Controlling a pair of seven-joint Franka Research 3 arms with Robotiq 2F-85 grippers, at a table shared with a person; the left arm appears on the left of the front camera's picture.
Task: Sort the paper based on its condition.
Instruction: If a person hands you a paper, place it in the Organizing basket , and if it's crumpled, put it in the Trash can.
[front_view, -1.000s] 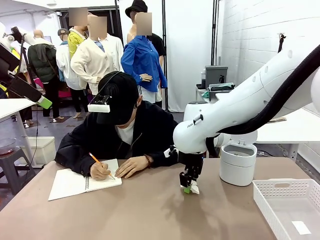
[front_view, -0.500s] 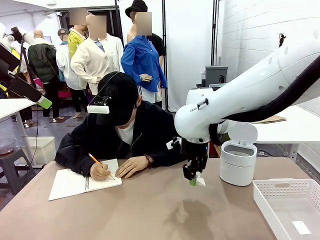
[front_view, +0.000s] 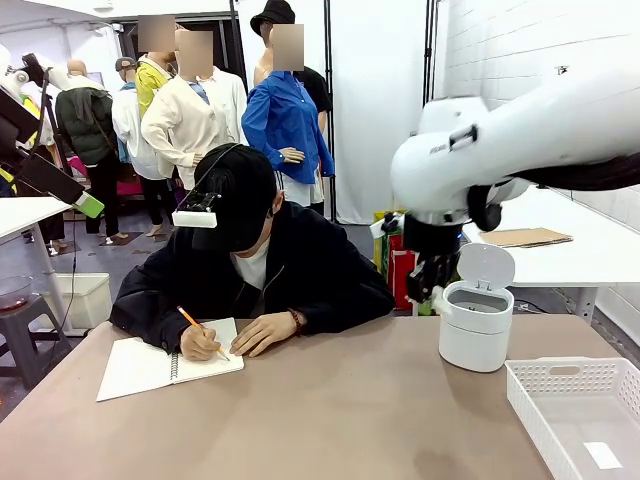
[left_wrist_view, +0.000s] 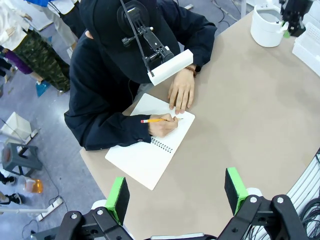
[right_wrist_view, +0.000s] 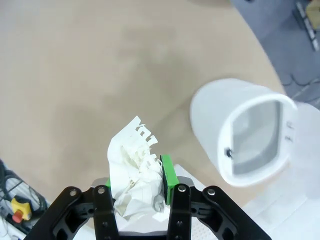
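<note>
A crumpled white ball of paper (right_wrist_view: 131, 172) with a torn, fringed edge sits between the green pads (right_wrist_view: 167, 172) of my right gripper (right_wrist_view: 137, 186), which is shut on it. In the front view that gripper (front_view: 428, 290) hangs above the table, just left of the open white bin (front_view: 476, 325). The bin's open mouth (right_wrist_view: 255, 137) lies ahead and to the right in the right wrist view. My left gripper (left_wrist_view: 176, 195) is open and holds nothing, high over the table's left end. It looks down on the person's notebook (left_wrist_view: 150, 150).
A person sits at the far side, writing with a pencil (front_view: 197, 325) in a spiral-bound notebook (front_view: 150, 365). A white slatted tray (front_view: 575, 400) stands at the right front with a small flat white slip (front_view: 603, 455) in it. Bare tan table (front_view: 320, 420) lies between.
My right gripper has risen from the table's middle and swung right to the bin's left side, carrying the crumpled paper. The person keeps writing.
</note>
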